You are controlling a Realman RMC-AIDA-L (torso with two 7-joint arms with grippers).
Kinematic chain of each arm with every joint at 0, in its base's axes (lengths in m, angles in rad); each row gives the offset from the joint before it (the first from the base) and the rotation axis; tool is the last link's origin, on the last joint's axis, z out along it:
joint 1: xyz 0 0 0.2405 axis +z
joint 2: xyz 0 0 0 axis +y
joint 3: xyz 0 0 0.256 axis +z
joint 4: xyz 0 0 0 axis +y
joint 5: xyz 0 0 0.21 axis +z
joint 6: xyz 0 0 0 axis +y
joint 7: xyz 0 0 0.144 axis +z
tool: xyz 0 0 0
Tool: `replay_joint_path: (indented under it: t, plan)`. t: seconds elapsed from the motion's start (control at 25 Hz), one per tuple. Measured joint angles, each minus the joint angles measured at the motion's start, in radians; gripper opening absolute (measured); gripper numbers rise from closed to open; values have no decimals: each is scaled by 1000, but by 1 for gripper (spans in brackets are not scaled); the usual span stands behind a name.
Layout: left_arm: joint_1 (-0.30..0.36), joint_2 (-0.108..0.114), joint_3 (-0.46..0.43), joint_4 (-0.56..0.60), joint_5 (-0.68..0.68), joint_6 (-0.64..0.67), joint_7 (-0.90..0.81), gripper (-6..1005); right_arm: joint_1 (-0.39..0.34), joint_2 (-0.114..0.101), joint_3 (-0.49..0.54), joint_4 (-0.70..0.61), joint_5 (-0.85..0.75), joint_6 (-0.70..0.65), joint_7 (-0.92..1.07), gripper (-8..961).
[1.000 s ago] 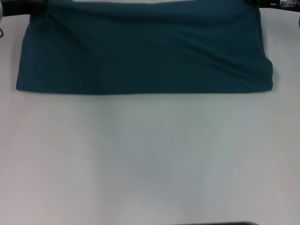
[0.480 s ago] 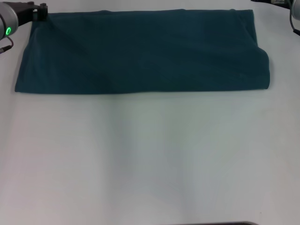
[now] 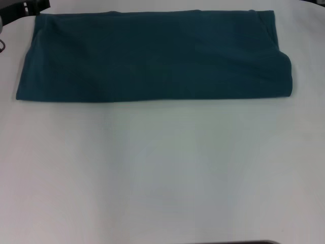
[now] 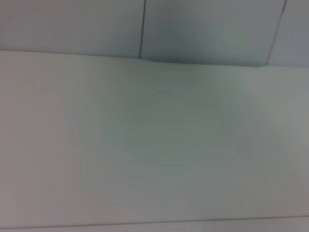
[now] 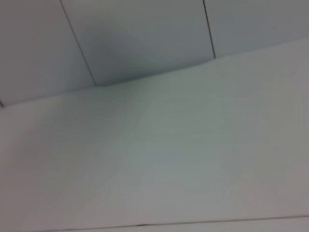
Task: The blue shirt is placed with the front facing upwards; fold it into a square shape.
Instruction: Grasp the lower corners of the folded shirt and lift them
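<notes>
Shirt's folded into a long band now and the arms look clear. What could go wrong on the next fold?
1. The dark teal-blue cotton shirt lies as a wide band, not a square; its right end bulges in a rounded roll while the left end lies flat, so a crosswise fold may come out lopsided.
2. The band's far edge sits near the top of the head view, and only part of the left hand shows there, so grasps along that edge would be hard to watch.

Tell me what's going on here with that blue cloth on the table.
A two-armed robot is folding the blue shirt into a square. The shirt lies flat on the white table as a wide folded band, plain side up, with no lettering showing. Nothing grips it now: only a bit of the left gripper shows beside its far left corner, and the right gripper is out of view.
</notes>
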Motion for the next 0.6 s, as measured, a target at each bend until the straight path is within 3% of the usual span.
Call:
replay_joint_path:
  t: [0.08, 0.28, 0.6]
  plan:
    - [25, 0, 0, -41, -23, 93, 1, 600, -33, -1, 2, 30, 13, 68, 0, 606]
    - [84, 0, 1, -125, -40, 313, 0, 702, -102, -13, 1, 68, 17, 224, 0, 635]
    - [173, -1, 2, -175, -89, 498, 5, 701, -214, -55, 2, 101, 0, 488, 13, 629]
